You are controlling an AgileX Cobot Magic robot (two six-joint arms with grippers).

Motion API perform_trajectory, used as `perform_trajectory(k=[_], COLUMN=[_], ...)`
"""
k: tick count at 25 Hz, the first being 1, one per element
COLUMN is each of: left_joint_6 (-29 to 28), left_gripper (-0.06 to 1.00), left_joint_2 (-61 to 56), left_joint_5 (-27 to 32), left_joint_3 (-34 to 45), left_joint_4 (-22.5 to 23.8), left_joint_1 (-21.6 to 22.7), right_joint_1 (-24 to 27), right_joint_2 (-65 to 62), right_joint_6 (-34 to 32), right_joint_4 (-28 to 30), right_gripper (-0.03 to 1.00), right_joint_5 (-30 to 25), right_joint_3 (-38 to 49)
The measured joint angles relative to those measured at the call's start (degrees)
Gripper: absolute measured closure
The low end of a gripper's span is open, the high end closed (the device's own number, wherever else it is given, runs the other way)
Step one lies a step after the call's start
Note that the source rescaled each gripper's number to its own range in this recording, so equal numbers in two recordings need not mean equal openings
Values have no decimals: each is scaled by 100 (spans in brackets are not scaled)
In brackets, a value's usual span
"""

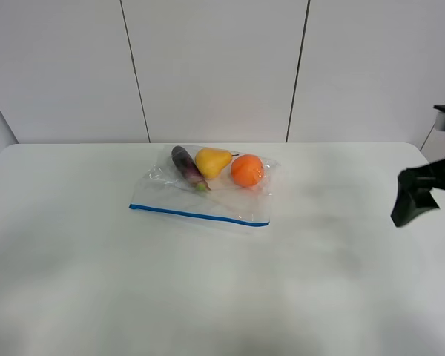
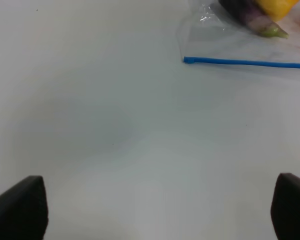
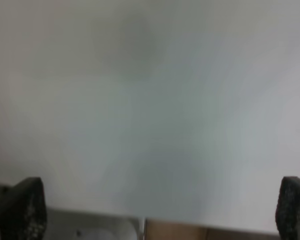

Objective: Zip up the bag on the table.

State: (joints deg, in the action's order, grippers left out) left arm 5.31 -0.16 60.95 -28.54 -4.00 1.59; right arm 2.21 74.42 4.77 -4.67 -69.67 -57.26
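The clear bag (image 1: 208,189) lies flat at the far edge of the white table (image 1: 96,282). Its blue zipper strip (image 1: 200,215) runs along the near edge. An eggplant (image 1: 187,166), a pear (image 1: 212,161) and an orange (image 1: 247,170) show through it at the far side. My right gripper (image 1: 415,196) hangs raised at the table's right edge, far from the bag, and in the right wrist view (image 3: 160,210) its jaws are wide apart and empty. My left gripper (image 2: 160,210) is open and empty over bare table, with the strip's left end (image 2: 190,60) and eggplant (image 2: 250,15) ahead of it. The left arm is out of the exterior view.
A white panelled wall (image 1: 215,67) stands behind the table. The right wrist view is blurred and shows a white surface with an edge (image 3: 140,217) close to the fingertips. Bare tabletop lies left, right and in front of the bag.
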Motion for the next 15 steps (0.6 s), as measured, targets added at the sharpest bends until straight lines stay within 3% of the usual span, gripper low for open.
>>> perform_trajectory(k=[4, 9, 15], left_joint_6=[0, 0, 0], left_gripper=[-6, -6, -6], left_joint_2=[0, 0, 0], left_joint_5=[0, 0, 0], left_joint_3=[0, 0, 0], left_joint_4=[0, 0, 0], left_joint_1=[0, 0, 0], right_joint_1=[0, -5, -5], right_joint_2=[-1439, -3470, -5783], right_joint_6=[-2, -64, -149], right_joint_4=[-13, -18, 15], right_gripper=[-2, -2, -2], right_joint_5=[57, 577, 1058], right_joint_3=[1267, 2535, 2777])
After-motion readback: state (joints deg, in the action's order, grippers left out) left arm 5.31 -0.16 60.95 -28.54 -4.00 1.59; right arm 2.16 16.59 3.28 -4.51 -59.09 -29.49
